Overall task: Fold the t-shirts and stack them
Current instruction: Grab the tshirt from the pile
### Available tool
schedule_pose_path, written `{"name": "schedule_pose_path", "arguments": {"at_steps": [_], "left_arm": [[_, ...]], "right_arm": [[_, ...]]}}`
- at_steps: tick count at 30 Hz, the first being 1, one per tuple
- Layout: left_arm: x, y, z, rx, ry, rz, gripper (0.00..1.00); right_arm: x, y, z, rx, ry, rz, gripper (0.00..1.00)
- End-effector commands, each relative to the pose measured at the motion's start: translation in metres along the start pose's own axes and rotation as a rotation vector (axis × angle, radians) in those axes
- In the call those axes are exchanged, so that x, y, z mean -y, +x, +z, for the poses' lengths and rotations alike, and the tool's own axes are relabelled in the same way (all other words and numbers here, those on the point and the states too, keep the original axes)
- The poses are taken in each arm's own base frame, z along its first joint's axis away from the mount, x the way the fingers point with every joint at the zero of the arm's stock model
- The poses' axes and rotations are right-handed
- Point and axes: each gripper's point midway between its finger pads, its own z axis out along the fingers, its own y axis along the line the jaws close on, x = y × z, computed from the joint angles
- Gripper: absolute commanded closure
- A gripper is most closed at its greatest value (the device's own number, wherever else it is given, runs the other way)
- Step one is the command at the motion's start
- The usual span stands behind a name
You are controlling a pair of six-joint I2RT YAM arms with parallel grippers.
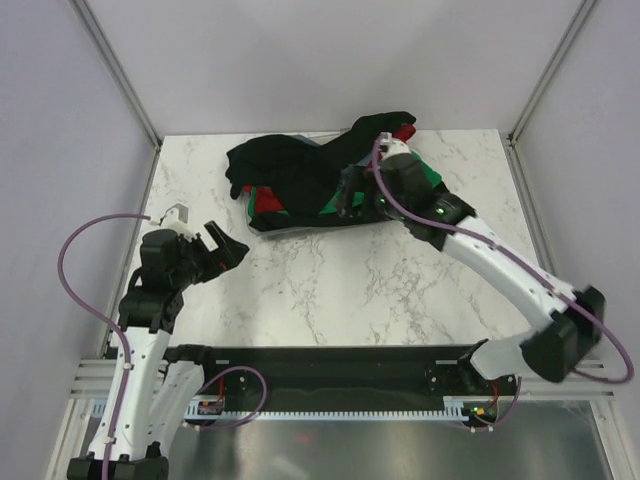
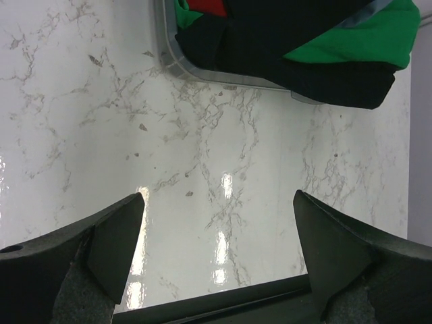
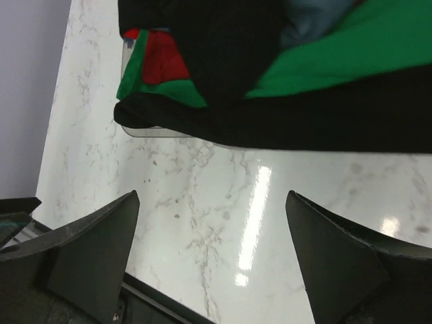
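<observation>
T-shirts (image 1: 290, 170) lie crumpled over smooth grey tray (image 2: 170, 64).

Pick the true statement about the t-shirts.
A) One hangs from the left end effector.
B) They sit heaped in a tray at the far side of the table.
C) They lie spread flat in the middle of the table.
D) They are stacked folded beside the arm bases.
B: the t-shirts lie in a crumpled heap in a shallow tray at the far side of the table.
</observation>
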Motion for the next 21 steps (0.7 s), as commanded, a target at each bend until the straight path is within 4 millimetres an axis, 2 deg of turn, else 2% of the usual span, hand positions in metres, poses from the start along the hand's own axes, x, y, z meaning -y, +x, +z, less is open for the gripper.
{"name": "schedule_pose_path", "arguments": {"at_steps": [1,3,4,5,6,7,10,13,15,18,21], "left_arm": [[0.010,-0.007,-0.006,0.004,0.038,0.048,0.00],[0.012,-0.007,-0.007,0.009,0.045,0.051,0.00],[0.012,-0.009,-0.008,0.016,0.045,0.051,0.00],[0.013,-0.009,-0.009,0.022,0.049,0.055,0.00],[0.013,-0.010,-0.009,0.025,0.053,0.057,0.00],[0.014,-0.010,-0.010,0.027,0.055,0.055,0.00],[0.015,-0.010,-0.011,0.029,0.064,0.060,0.00],[0.016,-0.011,-0.011,0.034,0.068,0.062,0.00],[0.016,-0.011,-0.012,0.038,0.069,0.062,0.00],[0.016,-0.011,-0.012,0.040,0.067,0.062,0.00],[0.016,-0.011,-0.012,0.040,0.069,0.062,0.00]], "right_arm": [[-0.017,-0.016,0.059,0.048,0.075,-0.090,0.02],[-0.026,-0.010,0.088,0.021,0.071,-0.097,0.02],[-0.031,-0.004,0.114,-0.008,0.074,-0.103,0.02],[-0.036,0.002,0.125,-0.025,0.071,-0.109,0.02],[-0.036,0.006,0.136,-0.036,0.077,-0.116,0.02],[-0.036,0.015,0.157,-0.056,0.093,-0.126,0.02],[-0.024,0.030,0.187,-0.081,0.151,-0.155,0.02],[-0.017,0.044,0.205,-0.113,0.174,-0.167,0.05],[-0.017,0.050,0.209,-0.123,0.177,-0.171,0.07],[-0.022,0.051,0.206,-0.107,0.175,-0.192,0.09],[-0.034,0.047,0.193,-0.072,0.162,-0.214,0.09]]}}
